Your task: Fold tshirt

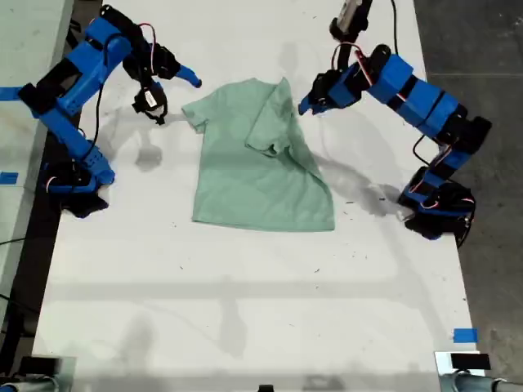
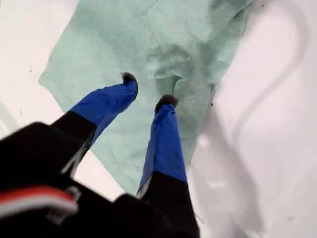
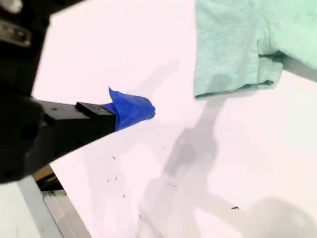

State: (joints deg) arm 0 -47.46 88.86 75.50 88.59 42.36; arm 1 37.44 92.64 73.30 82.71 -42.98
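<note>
The tshirt (image 1: 260, 163) is lying upper centre in the exterior view, one sleeve folded inward. My first gripper (image 2: 147, 91) is hovering spread above that fold; it should pinch the doubled edge squarely. My second gripper (image 3: 132, 110) is waiting over bare table (image 1: 245, 286); its opening cannot be told.

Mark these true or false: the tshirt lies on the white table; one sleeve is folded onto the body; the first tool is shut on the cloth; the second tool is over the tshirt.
1. The tshirt lies on the white table. True.
2. One sleeve is folded onto the body. True: the sleeve on the exterior view's right.
3. My first tool is shut on the cloth. False: its jaws stand apart over the tshirt, holding nothing.
4. My second tool is over the tshirt. False: it is over bare table, beside the shirt.
</note>
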